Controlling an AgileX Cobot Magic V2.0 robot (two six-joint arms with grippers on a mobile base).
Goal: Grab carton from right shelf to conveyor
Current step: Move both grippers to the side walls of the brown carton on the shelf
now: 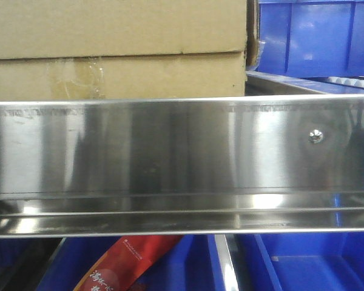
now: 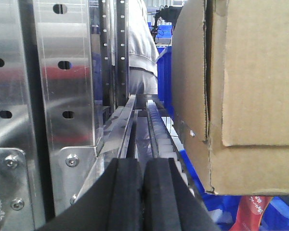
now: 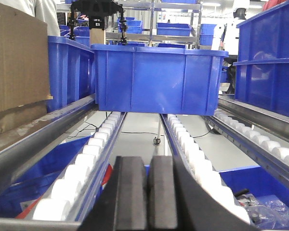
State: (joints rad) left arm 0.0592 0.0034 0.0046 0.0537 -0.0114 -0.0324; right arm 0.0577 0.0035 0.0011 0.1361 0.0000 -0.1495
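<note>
I see the left gripper (image 2: 143, 190) clenched on nothing beside the steel rack (image 2: 62, 96), with the carton (image 2: 250, 96) to its right (sitting on the shelf). The right gripper (image 3: 148, 192), pads likewise pressed together, faces a blue bin (image 3: 156, 79) on rollers.

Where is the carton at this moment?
In the front view the carton sits upper left behind the steel rail, with a blue bin on its right.
</note>
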